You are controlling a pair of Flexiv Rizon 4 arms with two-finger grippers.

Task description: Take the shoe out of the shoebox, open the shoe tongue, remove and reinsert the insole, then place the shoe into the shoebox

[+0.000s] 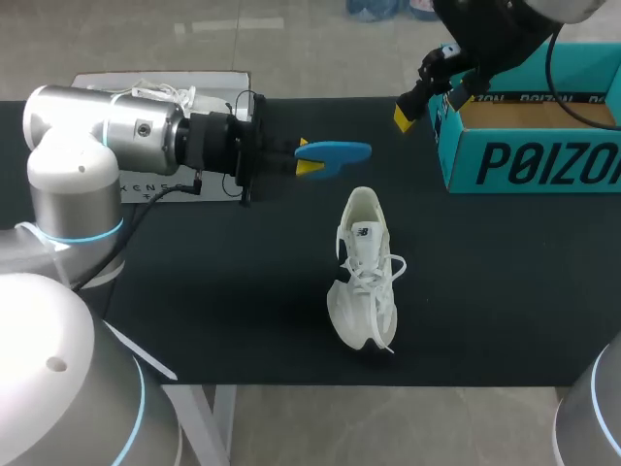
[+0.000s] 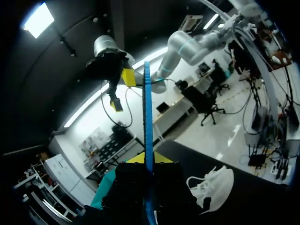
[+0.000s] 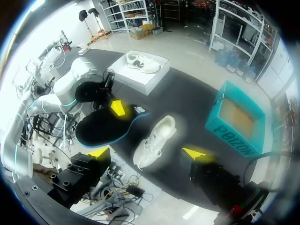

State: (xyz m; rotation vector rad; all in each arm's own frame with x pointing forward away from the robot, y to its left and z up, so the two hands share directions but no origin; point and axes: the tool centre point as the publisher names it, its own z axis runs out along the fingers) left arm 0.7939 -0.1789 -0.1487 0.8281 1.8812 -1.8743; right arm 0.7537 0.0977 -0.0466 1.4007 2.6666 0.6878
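Left gripper (image 1: 309,157) is clamped on a flat blue insole (image 1: 336,151). Right gripper (image 3: 147,152) has its fingers wide apart, holding nothing.

Head overhead – wrists aloft – all share shoe (image 1: 364,277).

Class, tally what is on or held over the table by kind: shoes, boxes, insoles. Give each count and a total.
Shoes: 2 (white shoe on the table, second white shoe in the white box)
Boxes: 2 (teal shoebox, white box)
Insoles: 1 (blue insole, in the left gripper)
Total: 5
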